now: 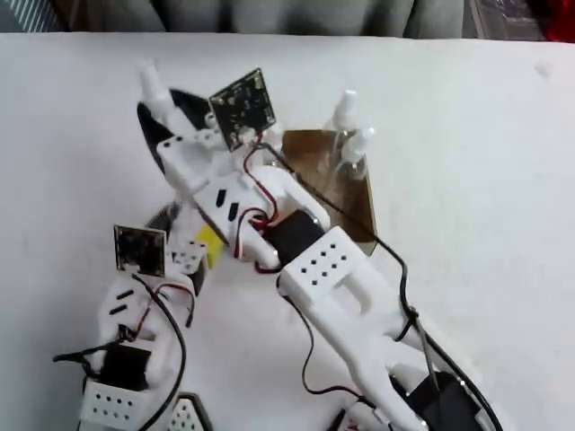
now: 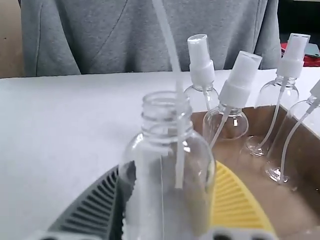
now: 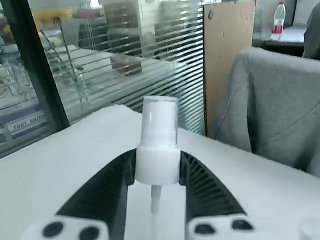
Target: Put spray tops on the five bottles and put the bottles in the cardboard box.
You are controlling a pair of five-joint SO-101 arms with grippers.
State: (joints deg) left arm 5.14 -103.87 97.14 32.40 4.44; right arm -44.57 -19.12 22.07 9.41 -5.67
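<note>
My left gripper (image 2: pixel 170 175) is shut on a clear bottle (image 2: pixel 165 165) with an open neck, one grey finger (image 2: pixel 95 205) and one yellow finger (image 2: pixel 235 200) on either side. A thin dip tube (image 2: pixel 172 75) hangs down through the neck into the bottle. My right gripper (image 3: pixel 157 162) is shut on a white spray top (image 3: pixel 159 142) with its tube pointing down. From above, this spray top (image 1: pixel 153 85) is held up over the table's left side by the right gripper (image 1: pixel 166 108). The left gripper (image 1: pixel 202 244) sits below it, mostly in clear view beside the right arm.
The cardboard box (image 1: pixel 310 157) stands at mid table with several capped bottles (image 1: pixel 352 135) upright in it. These bottles (image 2: pixel 235 95) and the box floor (image 2: pixel 260 185) lie close beside the held bottle. White table extends to the left and right.
</note>
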